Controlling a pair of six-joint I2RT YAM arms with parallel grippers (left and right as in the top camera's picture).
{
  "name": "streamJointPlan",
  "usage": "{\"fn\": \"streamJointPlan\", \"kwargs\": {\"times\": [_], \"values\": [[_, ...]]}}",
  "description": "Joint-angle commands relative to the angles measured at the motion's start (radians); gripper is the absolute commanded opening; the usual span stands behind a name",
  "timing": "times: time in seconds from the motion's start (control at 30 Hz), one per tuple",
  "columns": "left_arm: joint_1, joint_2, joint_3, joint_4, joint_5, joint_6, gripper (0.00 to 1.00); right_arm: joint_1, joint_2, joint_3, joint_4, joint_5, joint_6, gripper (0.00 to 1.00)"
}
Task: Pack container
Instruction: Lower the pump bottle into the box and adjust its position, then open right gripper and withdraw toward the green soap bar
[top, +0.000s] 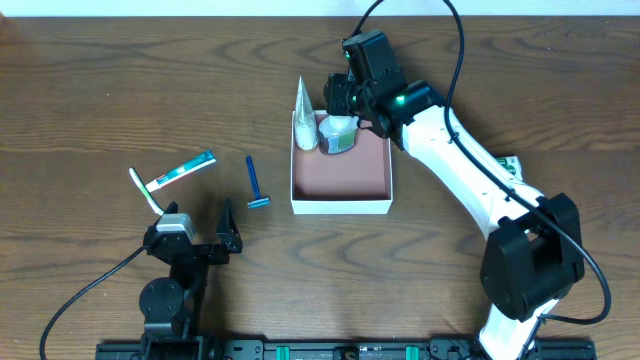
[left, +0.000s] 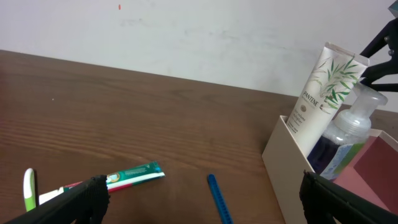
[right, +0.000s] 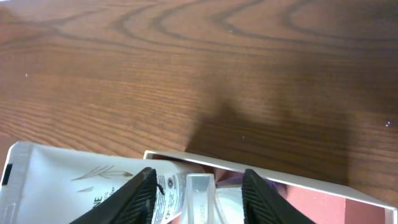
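Note:
The container (top: 340, 207) is a square white box with a reddish-brown inside, at the table's middle. A white tube (top: 303, 115) leans upright in its far left corner, and a clear pump bottle (top: 338, 135) stands beside it. My right gripper (top: 340, 105) hangs over the bottle, open, its fingers (right: 199, 193) on either side of the pump head (right: 199, 202) with gaps on both sides. The tube (right: 62, 180) and the box rim (right: 280, 177) show below. My left gripper (top: 197, 232) is open and empty near the front left, facing forward across the table.
A green toothpaste tube (top: 182, 171), a toothbrush (top: 145, 188) and a blue razor (top: 256, 182) lie on the table left of the box. A small green and white item (top: 510, 165) lies partly hidden behind the right arm.

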Motion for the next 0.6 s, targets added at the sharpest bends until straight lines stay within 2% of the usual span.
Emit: {"fn": "streamJointPlan", "kwargs": {"times": [0.0,0.23,0.4,0.57], "values": [[0.005,-0.001,-0.018,-0.034,0.012,0.002,0.98,-0.036,-0.027,0.028,0.003,0.014,0.007,0.49],[0.005,-0.001,-0.018,-0.034,0.012,0.002,0.98,-0.128,-0.088,0.097,-0.033,0.018,-0.006,0.55],[0.005,-0.001,-0.018,-0.034,0.012,0.002,0.98,-0.226,-0.172,0.147,-0.232,0.025,-0.010,0.61],[0.005,-0.001,-0.018,-0.034,0.012,0.002,0.98,-0.332,-0.230,0.147,-0.527,0.092,-0.011,0.90]]}}
